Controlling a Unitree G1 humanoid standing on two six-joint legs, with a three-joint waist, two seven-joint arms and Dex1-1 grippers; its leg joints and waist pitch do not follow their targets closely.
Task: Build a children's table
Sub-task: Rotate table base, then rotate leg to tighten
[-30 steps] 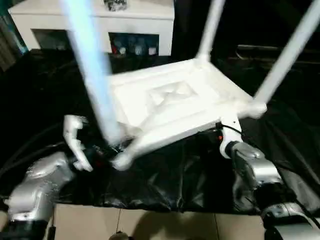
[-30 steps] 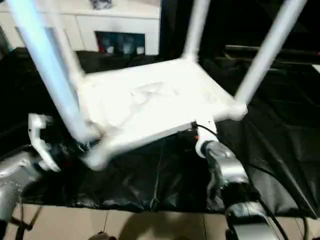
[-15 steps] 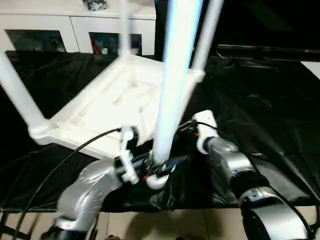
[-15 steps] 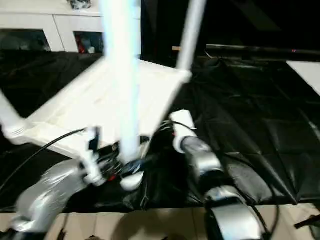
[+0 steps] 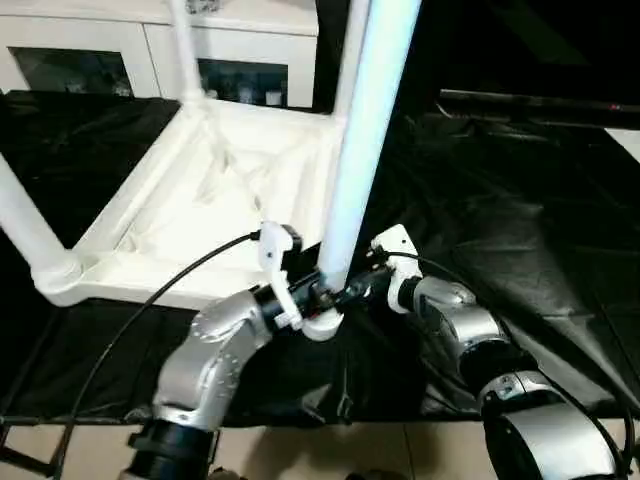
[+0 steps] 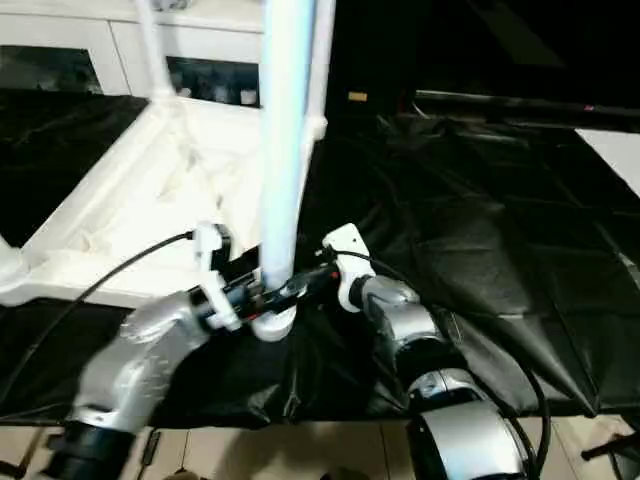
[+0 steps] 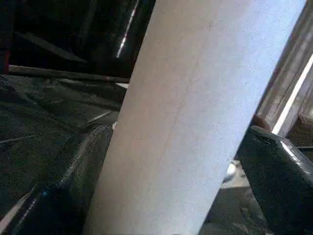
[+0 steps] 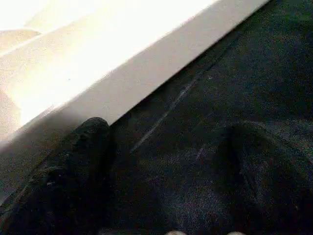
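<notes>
The white children's table [image 5: 230,190] lies upside down on the black sheet, ribbed underside up, legs pointing upward. Its nearest corner leg [image 5: 355,150] rises between my two arms. My left gripper [image 5: 318,296] is at the base of that leg; in the left wrist view the leg [image 7: 195,112] stands between the two black fingers [image 7: 73,171], which close on it. My right gripper [image 5: 358,290] sits just right of the same corner, low over the sheet. In the right wrist view its fingers [image 8: 83,161] stand open with only black sheet between them, beside the table's edge [image 8: 146,63].
A white glass-doored cabinet [image 5: 150,45] stands behind the table. The black sheet [image 5: 520,200] spreads to the right, with a dark bar [image 5: 540,100] at its far side. A black cable [image 5: 130,320] runs along my left arm. Pale floor [image 5: 380,450] shows at the near edge.
The view has swung. The table has turned and come down flatter, bringing one leg upright between my arms. My left gripper has come in from the left onto that leg's base.
</notes>
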